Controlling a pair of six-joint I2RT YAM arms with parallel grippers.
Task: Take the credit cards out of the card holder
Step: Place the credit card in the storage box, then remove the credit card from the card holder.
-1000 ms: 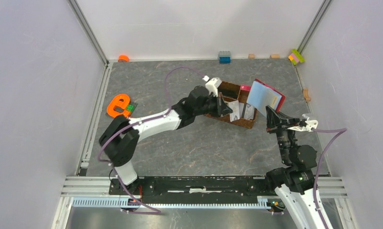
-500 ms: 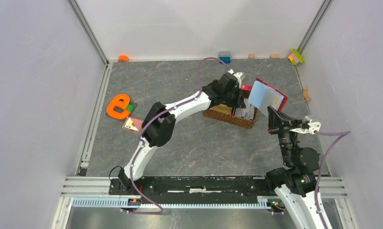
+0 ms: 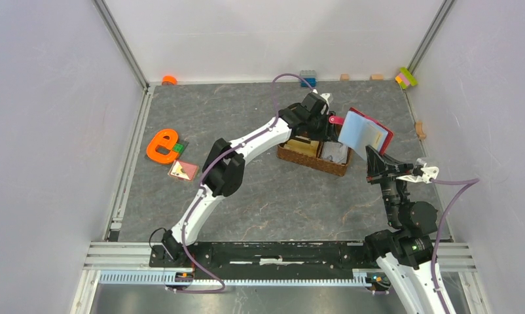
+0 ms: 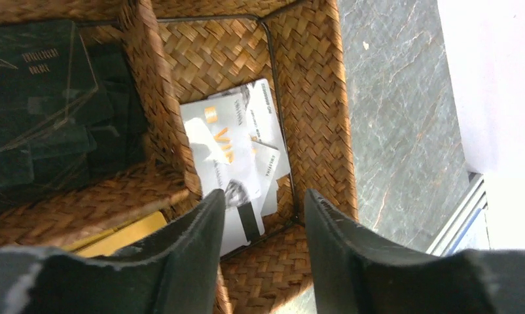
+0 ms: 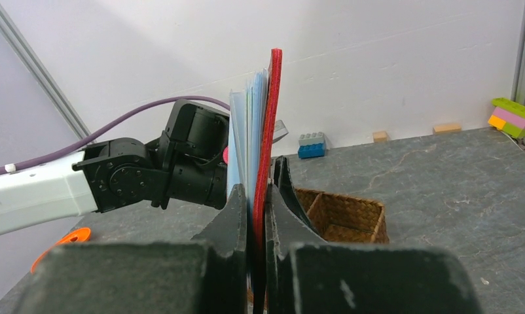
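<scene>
From the top view I see my left arm (image 3: 247, 140) stretched in a long diagonal from its base at the lower left up to the centre of the frame. Its elbow is bent midway and its wrist tips down over the wicker basket (image 3: 312, 161). The left gripper (image 4: 263, 201) hangs just above the basket. On its wrist view the two fingers stand apart with nothing between them, so that hand is released and empty.

My right arm (image 3: 404, 216) rises from the lower right with the forearm steep. The right gripper (image 3: 370, 156) points up and away from me. Its fingers are clenched on the lower edge of the card holder (image 5: 271, 98), which stands upright in the air just right of the basket. The dark red cover is fanned open, and light blue plastic sleeves (image 5: 239, 144) sit inside it, on the side facing the left wrist.

On the left wrist view, the basket compartment at the centre holds several white-grey cards (image 4: 230, 154), lying flat and overlapping, one with orange lettering. The compartment at the upper left holds dark flat items (image 4: 37, 98) with faint lettering; I cannot tell what they are. At the lower left a yellow flat piece (image 4: 126, 237) shows, partly hidden behind a finger.
</scene>
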